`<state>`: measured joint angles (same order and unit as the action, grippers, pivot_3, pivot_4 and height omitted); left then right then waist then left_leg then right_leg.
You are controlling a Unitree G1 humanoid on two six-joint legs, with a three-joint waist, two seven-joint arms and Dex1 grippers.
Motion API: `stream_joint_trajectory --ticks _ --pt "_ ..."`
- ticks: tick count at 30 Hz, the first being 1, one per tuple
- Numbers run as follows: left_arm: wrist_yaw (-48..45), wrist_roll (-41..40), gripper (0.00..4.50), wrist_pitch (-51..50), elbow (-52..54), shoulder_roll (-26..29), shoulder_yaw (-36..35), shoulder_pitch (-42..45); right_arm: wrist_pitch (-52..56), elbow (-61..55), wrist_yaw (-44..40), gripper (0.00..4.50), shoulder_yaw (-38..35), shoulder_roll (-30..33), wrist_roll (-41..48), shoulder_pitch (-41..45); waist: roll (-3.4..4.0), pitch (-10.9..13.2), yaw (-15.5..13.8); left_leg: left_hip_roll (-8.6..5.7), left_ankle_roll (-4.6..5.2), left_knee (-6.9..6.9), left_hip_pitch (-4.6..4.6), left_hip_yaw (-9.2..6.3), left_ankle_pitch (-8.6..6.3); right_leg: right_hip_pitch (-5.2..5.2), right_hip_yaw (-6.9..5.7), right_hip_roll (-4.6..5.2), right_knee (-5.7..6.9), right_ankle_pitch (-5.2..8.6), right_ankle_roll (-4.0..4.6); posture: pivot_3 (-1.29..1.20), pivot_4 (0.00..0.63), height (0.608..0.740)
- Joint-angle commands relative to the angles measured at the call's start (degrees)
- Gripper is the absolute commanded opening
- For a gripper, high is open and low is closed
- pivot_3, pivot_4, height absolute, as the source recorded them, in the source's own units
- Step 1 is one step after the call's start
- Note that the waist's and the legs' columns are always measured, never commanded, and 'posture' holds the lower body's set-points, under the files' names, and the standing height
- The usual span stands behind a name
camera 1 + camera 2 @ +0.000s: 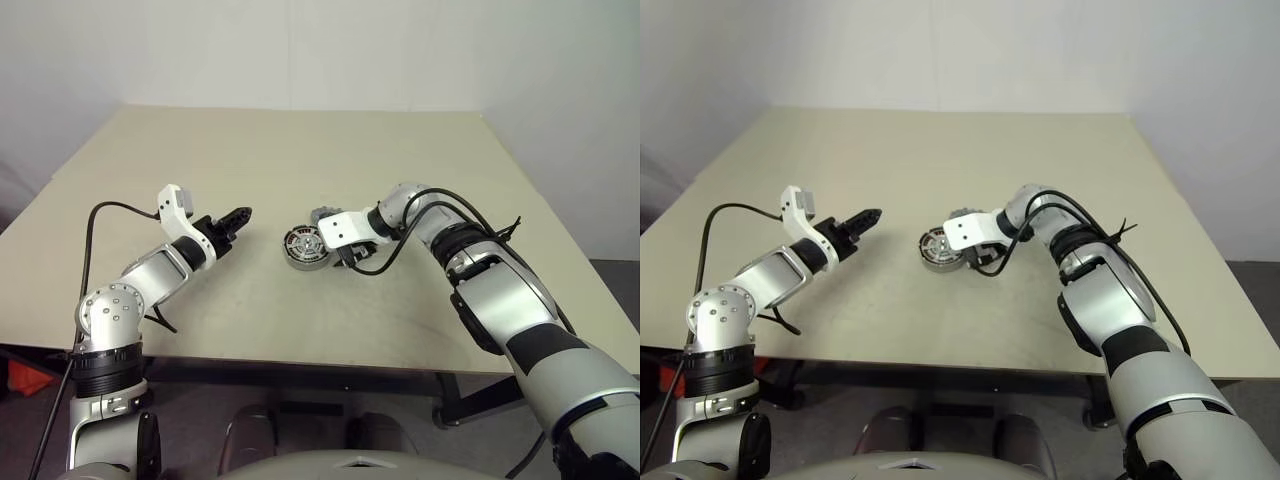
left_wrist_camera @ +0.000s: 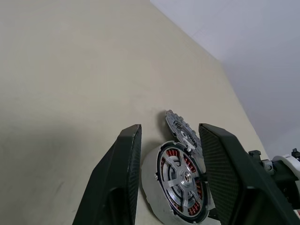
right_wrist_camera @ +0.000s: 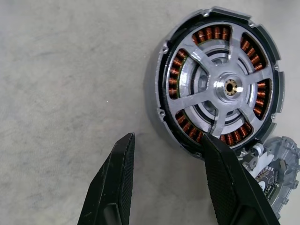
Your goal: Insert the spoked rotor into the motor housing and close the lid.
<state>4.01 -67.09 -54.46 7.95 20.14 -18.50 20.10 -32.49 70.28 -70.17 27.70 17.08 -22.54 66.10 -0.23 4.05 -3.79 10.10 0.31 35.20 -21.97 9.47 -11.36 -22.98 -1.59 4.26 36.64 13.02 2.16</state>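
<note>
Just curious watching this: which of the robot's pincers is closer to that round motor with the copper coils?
The right. The right pincer hangs right beside the motor housing, fingers open; the left pincer hovers well apart across bare table.

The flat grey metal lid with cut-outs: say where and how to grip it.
Probably by its outer rim, from the side away from the round motor housing with copper windings. The lid lies thin beside the housing, so only the far edge looks free for a claw.
</note>
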Motion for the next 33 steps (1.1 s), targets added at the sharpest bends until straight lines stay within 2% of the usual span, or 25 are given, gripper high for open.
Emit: stream_joint_trajectory --ticks 1,8,15,24,27,31,33 --pt "-0.7 0.2 2.05 0.2 1.5 0.5 -1.0 0.5 -1.7 -0.7 -0.7 2.53 1.1 -0.2 -1.5 0.6 0.0 0.0 0.0 0.0 0.0 0.0 0.01 0.0 0.0 0.0 0.0 0.0 0.01 0.0 0.0 0.0 0.0 0.74" --pt "-0.7 0.8 2.05 0.6 1.7 -0.1 -1.2 0.1 -3.5 -0.3 0.8 2.53 3.2 -1.8 -4.4 1.9 0.0 0.0 0.1 0.01 -0.02 0.0 0.06 0.0 0.01 0.01 0.0 0.0 0.04 0.01 0.01 0.0 0.0 0.74" --pt "-0.5 1.4 2.05 1.2 1.9 -0.7 -1.3 -0.2 -5.4 0.3 2.3 2.53 5.8 -4.3 -7.8 3.7 0.0 0.0 1.6 0.05 -0.02 0.0 0.05 0.0 0.01 0.01 0.0 -0.02 0.05 0.03 0.04 0.0 0.0 0.74" --pt "-0.8 2.2 2.05 1.6 1.7 -1.2 -1.6 -0.4 -6.2 1.0 4.3 2.53 6.1 -6.7 -9.4 6.2 0.0 0.0 1.9 0.21 -0.06 -0.02 0.12 0.01 0.02 0.0 0.0 -0.12 0.1 0.1 0.17 0.0 0.0 0.74" --pt "-1.0 2.5 2.05 1.6 1.7 -1.2 -1.9 -0.4 -6.3 1.2 4.8 1.87 5.9 -7.1 -9.4 6.6 0.01 0.0 2.4 0.23 -0.09 -0.02 0.14 0.01 0.04 -0.01 0.0 -0.15 0.13 0.1 0.18 0.0 0.0 0.74" --pt "-1.2 3.0 2.05 1.6 1.4 -1.2 -2.1 -0.3 -6.5 1.1 5.3 0.49 5.5 -7.4 -9.1 6.8 0.0 0.0 2.7 0.25 -0.1 -0.02 0.15 0.01 0.05 -0.01 0.0 -0.17 0.15 0.11 0.2 0.0 0.0 0.74" --pt "-1.4 3.2 2.05 1.5 1.3 -1.2 -2.2 -0.2 -6.6 1.1 5.6 0.01 5.3 -7.5 -9.0 7.0 0.03 0.0 2.8 0.26 -0.1 -0.02 0.14 0.01 0.05 -0.02 0.0 -0.17 0.15 0.12 0.21 0.0 0.0 0.74"
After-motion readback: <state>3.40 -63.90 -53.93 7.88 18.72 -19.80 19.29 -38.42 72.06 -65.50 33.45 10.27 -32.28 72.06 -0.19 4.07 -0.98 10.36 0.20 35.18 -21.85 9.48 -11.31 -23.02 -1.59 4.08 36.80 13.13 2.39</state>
